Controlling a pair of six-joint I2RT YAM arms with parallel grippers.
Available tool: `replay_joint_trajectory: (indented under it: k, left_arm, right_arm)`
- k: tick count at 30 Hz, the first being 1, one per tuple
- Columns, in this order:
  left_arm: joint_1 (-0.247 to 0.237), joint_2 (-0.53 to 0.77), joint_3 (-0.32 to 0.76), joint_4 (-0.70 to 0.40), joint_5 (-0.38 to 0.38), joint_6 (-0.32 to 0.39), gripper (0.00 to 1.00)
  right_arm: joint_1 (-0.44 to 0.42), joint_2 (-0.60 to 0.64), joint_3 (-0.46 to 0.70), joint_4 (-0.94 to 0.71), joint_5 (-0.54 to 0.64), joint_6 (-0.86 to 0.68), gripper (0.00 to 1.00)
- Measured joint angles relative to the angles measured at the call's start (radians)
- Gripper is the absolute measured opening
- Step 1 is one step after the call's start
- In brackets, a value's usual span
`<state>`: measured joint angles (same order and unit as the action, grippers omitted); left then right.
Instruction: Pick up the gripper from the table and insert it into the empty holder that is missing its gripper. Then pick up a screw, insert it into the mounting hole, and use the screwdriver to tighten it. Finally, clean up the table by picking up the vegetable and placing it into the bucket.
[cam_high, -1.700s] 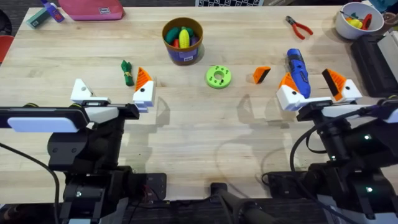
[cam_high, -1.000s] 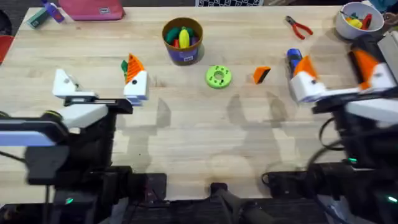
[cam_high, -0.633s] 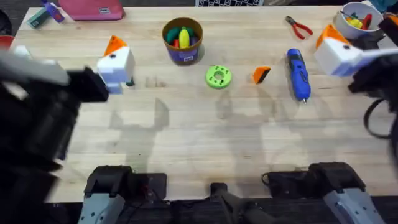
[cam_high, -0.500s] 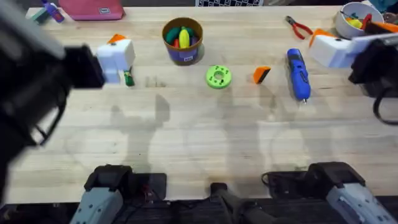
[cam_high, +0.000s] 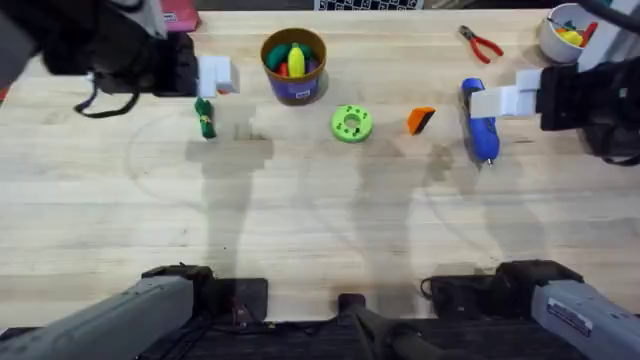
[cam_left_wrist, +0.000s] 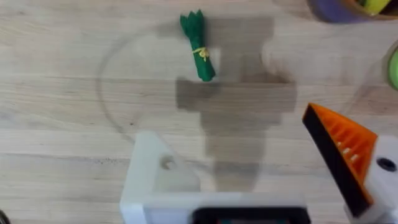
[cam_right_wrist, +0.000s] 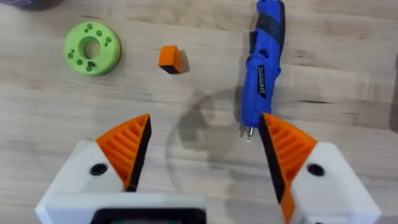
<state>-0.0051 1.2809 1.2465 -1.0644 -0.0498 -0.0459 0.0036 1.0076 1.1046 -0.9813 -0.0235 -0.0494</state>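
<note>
Over the last two seconds both arms have risen from their low rest pose near the bases and swung out over the far half of the table (cam_high: 320, 230). The left gripper (cam_left_wrist: 255, 168) now hangs above the left side, its fingers apart with nothing between them. One finger carries an orange pad (cam_left_wrist: 341, 152); the other is the bare white holder (cam_left_wrist: 152, 177), with an empty mounting hole visible in it. The right gripper (cam_right_wrist: 202, 149) has also lifted and now hovers at the right side, fingers apart and empty, both pads fitted.

No task object has moved. The loose finger pad (cam_high: 420, 120) lies on the wood between the green disc (cam_high: 351, 124) and the screwdriver (cam_high: 478, 120), well apart from the holder. The vegetable (cam_high: 204, 117) lies just beneath the left arm. The bucket (cam_high: 294, 66) stands at the far centre, already holding toy pieces.

The change is judged to be an opening approach only: no grasp has been made and the insertion step is not yet started. The right gripper, nearest the loose finger pad, looks best placed to pick it up.
</note>
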Motion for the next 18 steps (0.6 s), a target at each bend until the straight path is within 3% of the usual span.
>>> replay_joint_trajectory:
  k: [7,15,18]
  left_arm:
    - [0.010,0.094,0.000,0.024,0.001,-0.008,0.985]
    - [0.158,0.301,0.112,-0.009,0.058,-0.016,0.978]
    - [0.170,0.413,0.155,-0.001,0.070,-0.020,0.973]
  right_arm:
    - [0.000,0.005,0.002,0.000,0.000,0.000,0.994]
    - [0.000,0.005,0.002,0.000,0.000,0.005,0.994]
    - [0.000,0.005,0.002,0.000,0.000,0.005,0.994]
